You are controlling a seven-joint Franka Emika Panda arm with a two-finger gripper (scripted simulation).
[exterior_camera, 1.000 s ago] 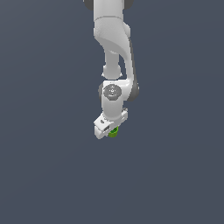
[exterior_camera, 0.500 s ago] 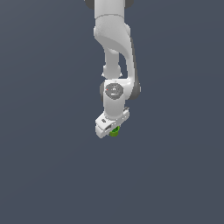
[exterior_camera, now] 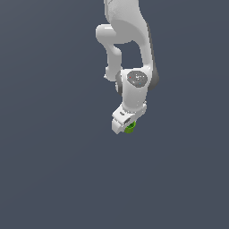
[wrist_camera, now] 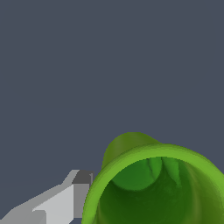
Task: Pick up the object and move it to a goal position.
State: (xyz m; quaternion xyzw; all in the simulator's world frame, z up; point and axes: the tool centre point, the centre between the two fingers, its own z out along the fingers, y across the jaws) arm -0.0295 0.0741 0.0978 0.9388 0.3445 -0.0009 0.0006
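The object [exterior_camera: 130, 128] is a tiny bright green cup, held at the tip of my white gripper [exterior_camera: 125, 126] in mid-air in the exterior view. The gripper is shut on it and hides most of it. In the wrist view the cup [wrist_camera: 153, 188] fills the near corner. Its open mouth faces the camera and shows a darker green hollow inside. One grey-white finger [wrist_camera: 65, 201] lies against the cup's side; the other finger is out of view.
The white arm [exterior_camera: 129, 49] hangs down from the top edge of the exterior view. Around it there is only a plain dark grey-blue background. No other object, surface or edge shows.
The gripper, with the green cup in it, has moved toward the exterior view's right and slightly up. The grip looks the same.
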